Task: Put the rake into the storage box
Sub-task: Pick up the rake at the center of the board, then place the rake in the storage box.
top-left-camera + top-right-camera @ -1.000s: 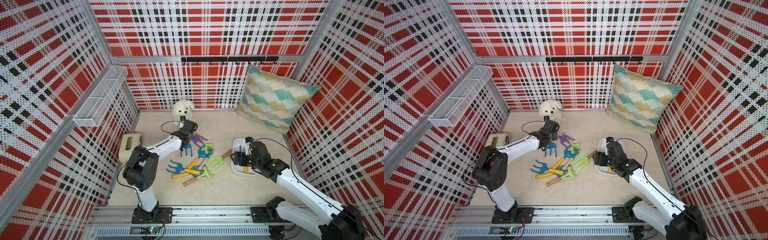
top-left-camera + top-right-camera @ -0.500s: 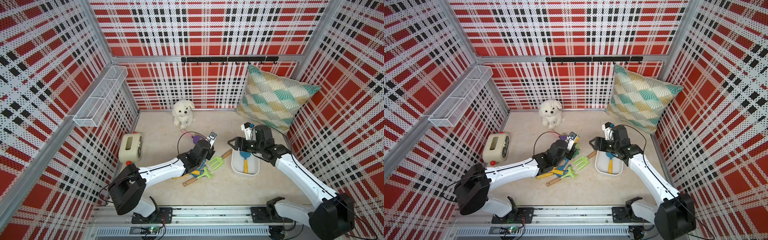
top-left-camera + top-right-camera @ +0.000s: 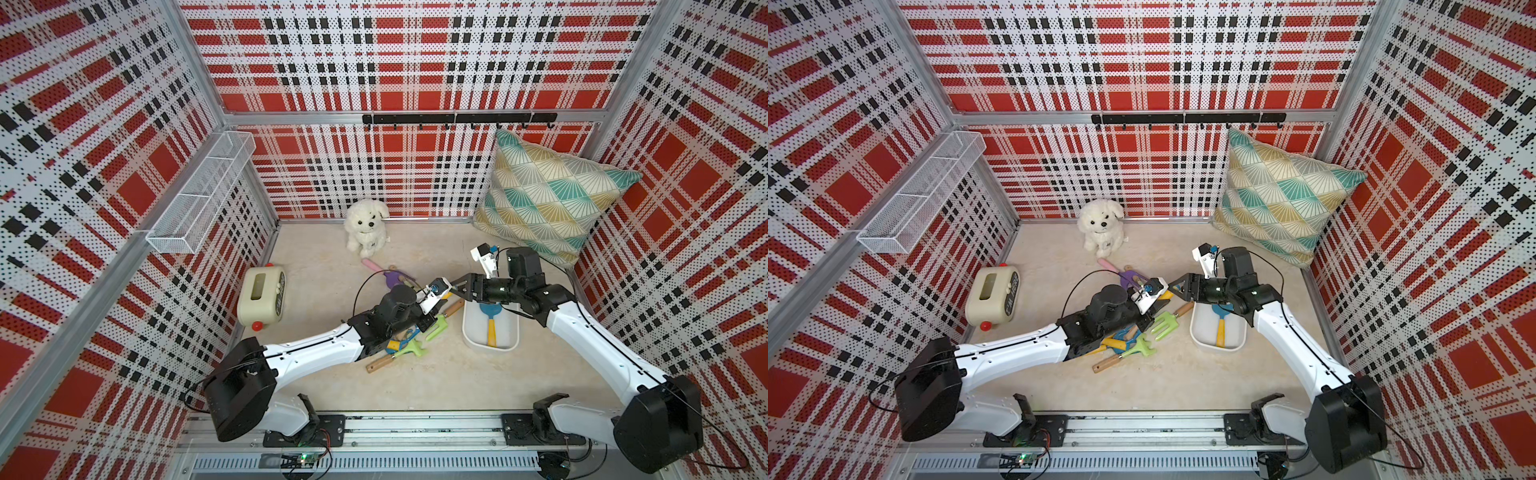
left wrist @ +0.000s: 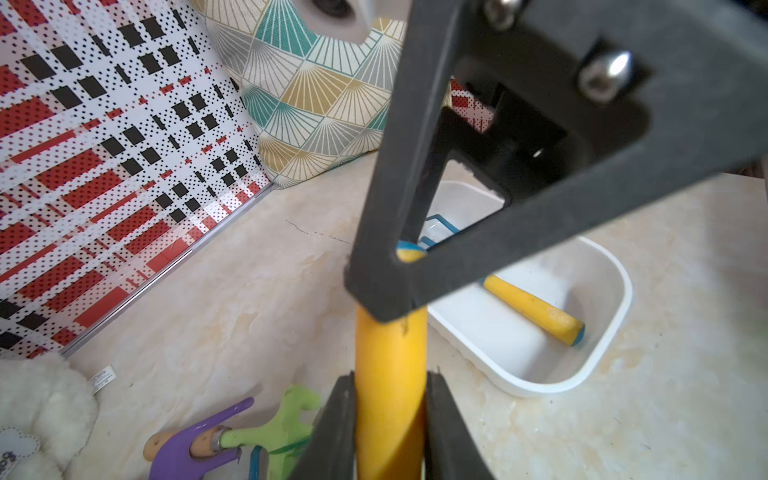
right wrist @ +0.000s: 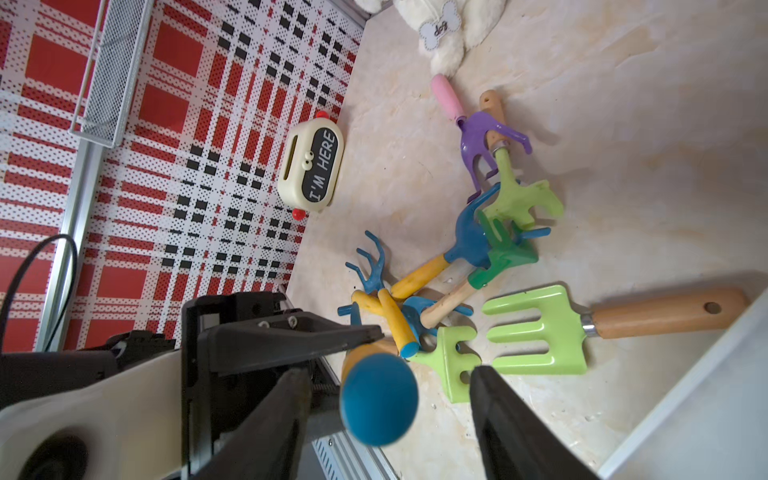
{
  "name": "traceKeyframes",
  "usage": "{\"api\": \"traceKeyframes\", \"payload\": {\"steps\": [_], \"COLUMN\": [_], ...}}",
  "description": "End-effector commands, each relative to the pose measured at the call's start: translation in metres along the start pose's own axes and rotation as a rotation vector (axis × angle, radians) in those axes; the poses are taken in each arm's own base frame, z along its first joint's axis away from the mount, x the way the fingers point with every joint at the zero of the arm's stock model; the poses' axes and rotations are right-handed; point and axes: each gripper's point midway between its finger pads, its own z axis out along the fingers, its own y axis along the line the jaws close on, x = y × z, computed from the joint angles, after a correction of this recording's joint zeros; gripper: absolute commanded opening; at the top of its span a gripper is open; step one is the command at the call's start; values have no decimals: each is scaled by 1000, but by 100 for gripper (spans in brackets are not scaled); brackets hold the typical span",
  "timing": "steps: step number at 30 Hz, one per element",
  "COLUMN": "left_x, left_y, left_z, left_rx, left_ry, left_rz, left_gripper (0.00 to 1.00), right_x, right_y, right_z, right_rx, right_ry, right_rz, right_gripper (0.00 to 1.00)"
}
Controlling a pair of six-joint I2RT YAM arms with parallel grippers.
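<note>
Left gripper (image 4: 388, 379) clamped one yellow-handled, blue-capped toy rake (image 4: 390, 340); right gripper (image 5: 390, 374) stood wide around its cap. White plastic storage box (image 4: 511, 349) held one blue-headed, yellow-handled tool (image 4: 536, 311).

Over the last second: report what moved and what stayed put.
The left gripper swung from the pile's far side toward the storage box, carrying a rake by its yellow handle. The right gripper left the box to meet it, and its open fingers now bracket the handle's blue end. Box, the tool inside, plush dog and pillow stayed.
</note>
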Motion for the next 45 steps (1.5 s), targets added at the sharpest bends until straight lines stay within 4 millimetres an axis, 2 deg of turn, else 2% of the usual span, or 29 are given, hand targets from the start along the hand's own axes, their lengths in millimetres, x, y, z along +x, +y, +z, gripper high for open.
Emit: {"api": "traceKeyframes", "payload": {"steps": [1,3,8,11,13,16,18,19,20,22,27,28,30,32,35,38,41,42,43,45], "left_x": [-15,-15,-15,-12,-11,-10,-12,-13,-14,-17,-35,-38,-41,-34,-14,11,30,35,39,47], "left_y": [-7,-9,-15,-16,-16,-12,-10,-8,-6,0,21,26,39,54,80,97,99,100,102,106], "left_z": [-5,-5,-9,-9,-9,-9,-9,-9,-9,-11,-33,-40,-55,-67,-77,-82,-81,-79,-77,-74], "left_rx": [30,36,61,67,62,41,29,20,11,0,-4,-8,-21,-52,-105,-147,-180,-190,-201,-200], "left_ry": [-36,-34,-37,-31,-33,-36,-41,-41,-40,-46,-135,-161,-208,-230,-213,-180,-154,-146,-141,-135], "left_rz": [44,53,60,61,56,47,37,27,13,-19,-173,-220,-312,-413,-556,-675,-729,-743,-763,-804], "left_gripper": [0,0,0,0,0,0,0,8,24,40,73,100,99,99,99,99,99,99,99,99], "right_x": [9,9,9,10,11,15,16,16,14,10,-12,-19,-31,-40,-50,-54,-49,-47,-72,-75], "right_y": [2,0,-5,-5,-4,-1,0,-2,-3,-8,-20,-21,-23,-6,21,34,34,33,-32,-38], "right_z": [11,16,24,28,31,33,32,31,28,21,-8,-19,-43,-58,-80,-91,-93,-91,-154,-161], "right_rx": [-21,-11,7,13,10,15,24,36,55,108,283,333,437,417,372,350,345,345,955,1051], "right_ry": [33,40,45,50,57,61,54,45,26,-9,-150,-193,-269,-323,-398,-435,-435,-430,-522,-514], "right_rz": [-7,-5,8,9,7,2,0,1,-1,-7,-60,-83,-141,-167,-203,-221,-224,-224,-471,-519], "right_gripper": [69,67,51,49,40,31,19,13,7,2,0,0,0,0,0,0,0,0,0,0]}}
